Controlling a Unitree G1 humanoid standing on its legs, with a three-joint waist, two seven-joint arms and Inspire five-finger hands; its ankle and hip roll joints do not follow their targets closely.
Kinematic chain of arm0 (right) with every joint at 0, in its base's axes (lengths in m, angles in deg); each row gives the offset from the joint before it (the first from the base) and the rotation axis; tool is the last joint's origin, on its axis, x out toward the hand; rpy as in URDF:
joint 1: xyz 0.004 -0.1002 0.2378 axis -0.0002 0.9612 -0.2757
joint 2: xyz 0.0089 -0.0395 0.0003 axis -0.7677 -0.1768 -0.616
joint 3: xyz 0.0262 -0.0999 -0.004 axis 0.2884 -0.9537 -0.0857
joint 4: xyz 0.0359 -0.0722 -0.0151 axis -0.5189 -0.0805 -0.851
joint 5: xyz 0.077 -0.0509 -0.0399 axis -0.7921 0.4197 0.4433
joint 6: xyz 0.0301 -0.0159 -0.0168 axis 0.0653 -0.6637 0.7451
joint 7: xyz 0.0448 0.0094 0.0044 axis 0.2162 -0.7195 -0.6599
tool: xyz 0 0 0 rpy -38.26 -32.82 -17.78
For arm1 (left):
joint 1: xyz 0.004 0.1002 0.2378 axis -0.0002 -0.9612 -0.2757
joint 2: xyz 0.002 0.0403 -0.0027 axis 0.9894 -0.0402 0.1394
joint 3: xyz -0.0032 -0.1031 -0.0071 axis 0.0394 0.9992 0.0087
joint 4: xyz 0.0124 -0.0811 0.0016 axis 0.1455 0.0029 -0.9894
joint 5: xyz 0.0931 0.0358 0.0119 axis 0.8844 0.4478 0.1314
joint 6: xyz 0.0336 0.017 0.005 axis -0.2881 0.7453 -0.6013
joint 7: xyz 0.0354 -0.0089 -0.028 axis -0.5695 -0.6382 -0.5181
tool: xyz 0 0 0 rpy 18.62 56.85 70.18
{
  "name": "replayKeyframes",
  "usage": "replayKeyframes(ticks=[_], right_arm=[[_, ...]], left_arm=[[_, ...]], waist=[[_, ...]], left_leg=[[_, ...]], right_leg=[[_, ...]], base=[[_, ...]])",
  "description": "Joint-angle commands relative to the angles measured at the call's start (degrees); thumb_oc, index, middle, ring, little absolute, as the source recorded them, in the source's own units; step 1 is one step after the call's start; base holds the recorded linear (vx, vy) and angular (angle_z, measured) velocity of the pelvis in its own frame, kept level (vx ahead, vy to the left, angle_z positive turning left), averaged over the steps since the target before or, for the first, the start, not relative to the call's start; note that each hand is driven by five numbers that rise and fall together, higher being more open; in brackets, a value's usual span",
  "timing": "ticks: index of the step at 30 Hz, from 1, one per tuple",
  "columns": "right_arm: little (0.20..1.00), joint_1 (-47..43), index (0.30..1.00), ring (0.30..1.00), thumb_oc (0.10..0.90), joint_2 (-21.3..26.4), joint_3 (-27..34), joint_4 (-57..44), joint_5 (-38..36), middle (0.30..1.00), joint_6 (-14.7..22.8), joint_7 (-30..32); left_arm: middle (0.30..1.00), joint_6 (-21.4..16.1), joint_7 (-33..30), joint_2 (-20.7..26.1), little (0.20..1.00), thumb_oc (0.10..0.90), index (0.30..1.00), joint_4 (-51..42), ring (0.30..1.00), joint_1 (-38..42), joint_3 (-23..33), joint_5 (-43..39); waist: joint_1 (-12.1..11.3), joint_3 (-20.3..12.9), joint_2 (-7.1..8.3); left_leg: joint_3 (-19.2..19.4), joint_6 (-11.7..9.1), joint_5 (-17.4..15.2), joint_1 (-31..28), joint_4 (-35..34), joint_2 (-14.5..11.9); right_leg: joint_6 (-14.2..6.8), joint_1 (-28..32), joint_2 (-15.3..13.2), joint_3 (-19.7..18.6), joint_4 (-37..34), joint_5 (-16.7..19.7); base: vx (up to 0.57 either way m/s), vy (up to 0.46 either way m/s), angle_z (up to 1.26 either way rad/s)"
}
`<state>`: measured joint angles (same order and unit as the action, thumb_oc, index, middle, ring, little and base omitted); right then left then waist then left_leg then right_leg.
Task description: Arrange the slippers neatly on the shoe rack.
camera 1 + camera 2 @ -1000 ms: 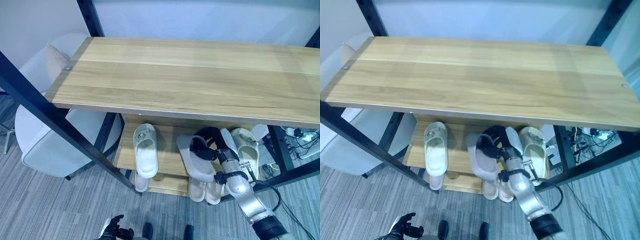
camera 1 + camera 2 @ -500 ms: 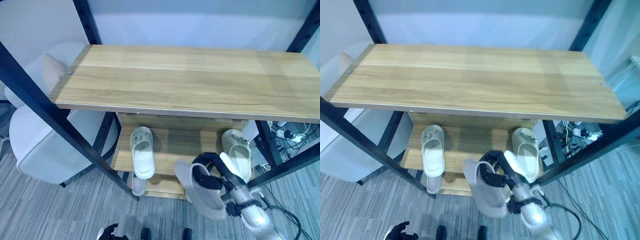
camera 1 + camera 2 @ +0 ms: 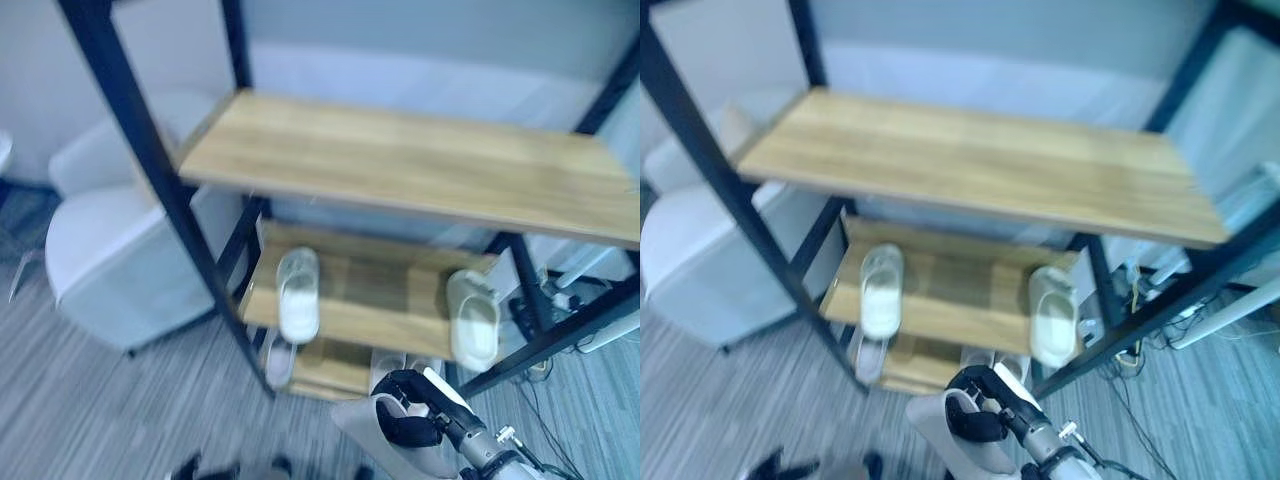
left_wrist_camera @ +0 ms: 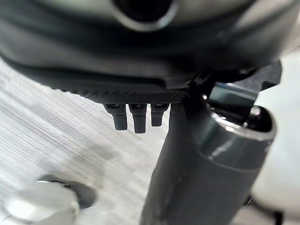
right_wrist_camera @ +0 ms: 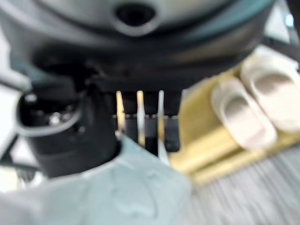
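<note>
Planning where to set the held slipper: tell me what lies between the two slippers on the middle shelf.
Bare wood: in the left eye view, nothing lies between the left slipper and the right slipper on the middle shelf. The right hand holds a grey slipper below.

The right hand (image 3: 410,425) is showing at 5 o'clock in the eye views as a glossy black shape, joining a silver-grey arm (image 3: 485,455) with a small pale stud at the wrist. The left hand (image 4: 140,70) is showing a dark bulk with a ribbed edge, its thumb (image 4: 201,173) a thick grey cylinder.

Office, grey carpet (image 3: 110,400), white chair (image 3: 105,250)
</note>
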<state>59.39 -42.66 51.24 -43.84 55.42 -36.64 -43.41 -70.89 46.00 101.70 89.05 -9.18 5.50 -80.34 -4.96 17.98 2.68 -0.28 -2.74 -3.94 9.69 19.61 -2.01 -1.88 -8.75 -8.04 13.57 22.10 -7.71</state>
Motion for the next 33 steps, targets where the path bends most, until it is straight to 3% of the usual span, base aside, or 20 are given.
replayKeyframes(ticks=[1, 5, 6, 7, 9, 11, 12, 13, 15, 17, 19, 21, 27, 28, 33], right_arm=[[0.3, -5.3, 0.3, 0.3, 0.4, 1.9, 2.7, -8.3, -2.6, 0.3, 5.7, 3.4], [0.3, -16.2, 0.3, 0.3, 0.4, 1.7, -1.4, -5.0, -3.0, 0.3, 5.7, 7.8], [0.3, -16.3, 0.3, 0.3, 0.4, 1.7, -1.4, -5.0, -3.0, 0.3, 5.7, 7.8], [0.3, -23.9, 0.3, 0.3, 0.4, 0.1, -3.1, -4.3, -1.8, 0.3, 5.2, 11.5], [0.3, -26.8, 0.3, 0.3, 0.4, -0.3, -3.5, -3.9, -0.4, 0.3, 5.1, 13.1], [0.3, -34.0, 0.3, 0.3, 0.4, -0.8, -3.3, -4.8, 3.7, 0.3, 5.1, 17.3], [0.3, -34.3, 0.3, 0.3, 0.4, -0.8, -3.4, -4.6, 3.8, 0.3, 5.1, 17.5], [0.3, -40.4, 0.3, 0.3, 0.4, 0.0, -3.0, -5.1, 7.3, 0.3, 4.9, 21.2], [0.3, -42.3, 0.3, 0.3, 0.4, 0.2, -3.0, -4.8, 8.5, 0.3, 4.8, 22.9], [0.3, -48.5, 0.3, 0.3, 0.4, 2.2, -2.2, -3.3, 9.6, 0.3, 3.1, 27.4], [0.3, -50.6, 0.3, 0.3, 0.4, 2.7, -2.1, -2.3, 9.6, 0.3, 2.7, 28.5], [0.3, -55.4, 0.3, 0.3, 0.4, 5.1, -1.6, -2.0, 10.1, 0.3, 2.0, 31.0], [0.3, -62.2, 0.3, 0.3, 0.4, 10.7, -1.5, -0.4, 9.6, 0.3, 2.2, 33.6], [0.3, -66.1, 0.3, 0.3, 0.4, 12.0, -2.5, 1.0, 7.5, 0.3, 2.3, 34.2], [0.3, -72.9, 0.3, 0.3, 0.4, 12.8, -4.2, 1.0, 5.2, 0.3, 2.8, 34.4]], left_arm=[[0.9, -6.5, -4.4, 4.6, 0.9, 0.8, 0.9, -0.5, 0.9, 1.5, 1.3, -5.3], [0.9, -9.2, -6.3, 7.3, 0.9, 0.8, 0.9, -2.2, 0.9, 6.4, 1.9, -10.9], [0.9, -9.2, -6.3, 7.3, 0.9, 0.8, 0.9, -2.2, 0.9, 6.4, 1.9, -10.9], [0.9, -10.0, -7.9, 8.1, 0.9, 0.8, 0.9, -2.4, 0.9, 9.4, 1.9, -13.2], [0.9, -10.7, -8.6, 8.2, 0.9, 0.8, 0.9, -3.4, 0.9, 10.0, 1.8, -14.3], [0.9, -11.2, -9.7, 7.5, 0.9, 0.8, 0.9, -5.3, 0.9, 11.2, 1.6, -16.0], [0.9, -11.1, -9.7, 7.5, 0.9, 0.8, 0.9, -5.3, 0.9, 11.3, 1.7, -16.0], [0.9, -11.6, -11.3, 7.1, 0.9, 0.8, 0.9, -6.0, 0.9, 12.2, 1.3, -16.0], [0.9, -11.8, -12.2, 6.8, 0.9, 0.8, 0.9, -6.0, 0.9, 12.6, 1.4, -16.2], [0.9, -12.3, -14.1, 5.7, 0.9, 0.8, 0.9, -6.8, 0.9, 12.8, 1.4, -20.7], [0.9, -12.5, -14.8, 5.3, 0.9, 0.8, 0.9, -7.3, 0.9, 12.3, 1.3, -22.0], [0.9, -13.2, -16.6, 4.4, 0.9, 0.8, 0.9, -8.3, 0.9, 11.1, 1.5, -24.7], [0.9, -13.0, -17.6, 4.3, 0.9, 0.8, 0.9, -8.4, 0.9, 10.0, 0.9, -24.9], [0.9, -12.9, -17.5, 4.6, 0.9, 0.8, 0.9, -8.0, 0.9, 9.8, 0.5, -25.4], [0.9, -12.0, -16.7, 5.7, 0.9, 0.8, 0.9, -5.5, 0.9, 9.7, 0.2, -26.5]], waist=[[0.8, -0.2, -1.3], [1.0, -0.6, -2.13], [1.1, -0.7, -2.11], [0.7, -0.9, -2.35], [0.5, -1.0, -2.51], [0.0, -1.9, -2.82], [0.1, -2.3, -2.76], [-0.3, -2.7, -3.24], [-0.4, -3.7, -3.22], [-1.3, -3.8, -3.36], [-1.7, -3.7, -3.61], [-2.2, -2.3, -4.46], [-2.5, -0.3, -4.93], [-2.8, 1.1, -5.2], [-2.9, 4.9, -5.13]], left_leg=[[1.6, -0.3, -4.0, 3.4, 6.2, -0.2], [1.4, 1.2, -7.9, 16.1, 17.7, -0.3], [1.4, 1.2, -7.9, 16.2, 17.7, -0.3], [1.2, 1.7, -11.6, 24.7, 25.9, -0.5], [1.2, 2.0, -12.3, 28.7, 28.7, -0.5], [0.7, 2.6, -14.2, 40.2, 37.0, -0.3], [0.7, 2.6, -14.4, 41.0, 37.5, -0.4], [0.4, 3.3, -15.7, 48.4, 42.7, -0.3], [0.1, 3.5, -16.5, 53.0, 46.1, -0.6], [-1.1, 3.9, -18.8, 61.1, 54.1, -0.4], [-1.2, 4.3, -19.8, 63.7, 57.5, -0.1], [-1.1, 4.8, -23.3, 70.7, 67.8, 0.5], [-0.9, 5.4, -28.0, 77.6, 79.9, 0.6], [-1.3, 5.5, -30.0, 79.2, 84.4, 0.4], [-1.3, 5.4, -34.3, 80.3, 93.2, 0.4]], right_leg=[[-2.1, -1.6, -1.0, 0.0, 7.8, -6.1], [-0.3, -14.1, -1.8, -2.1, 19.1, -10.8], [-0.3, -14.2, -1.8, -2.1, 19.1, -10.8], [0.7, -23.1, -1.9, -4.4, 26.6, -14.8], [1.3, -26.9, -1.9, -5.0, 28.9, -15.7], [3.2, -37.8, -1.8, -6.8, 35.7, -18.1], [3.3, -38.6, -1.8, -6.9, 36.2, -18.3], [4.2, -46.4, -1.7, -8.4, 42.3, -19.8], [5.1, -50.9, -1.6, -9.1, 45.8, -20.8], [6.8, -59.6, -1.6, -11.0, 54.8, -23.9], [7.5, -62.3, -1.7, -11.3, 58.9, -24.7], [9.0, -69.3, -1.7, -12.3, 69.6, -28.0], [10.7, -75.6, -1.7, -13.9, 82.5, -32.4], [11.1, -77.1, -1.7, -15.1, 87.9, -34.2], [11.8, -78.3, -1.0, -17.4, 98.3, -37.2]], base=[[-0.22, 0.051, 0.0], [-0.16, 0.057, -0.02], [-0.13, 0.029, 0.11], [-0.07, 0.015, 0.04], [-0.12, 0.006, -0.45], [-0.15, -0.013, -0.37], [-0.16, -0.019, 0.26], [-0.11, -0.018, 0.18], [-0.06, -0.025, -0.09], [0.03, -0.067, 0.04], [0.07, -0.031, 0.04], [0.15, -0.019, 0.07], [0.12, -0.038, 0.07], [0.13, -0.026, 0.1], [0.14, -0.041, 0.09]])
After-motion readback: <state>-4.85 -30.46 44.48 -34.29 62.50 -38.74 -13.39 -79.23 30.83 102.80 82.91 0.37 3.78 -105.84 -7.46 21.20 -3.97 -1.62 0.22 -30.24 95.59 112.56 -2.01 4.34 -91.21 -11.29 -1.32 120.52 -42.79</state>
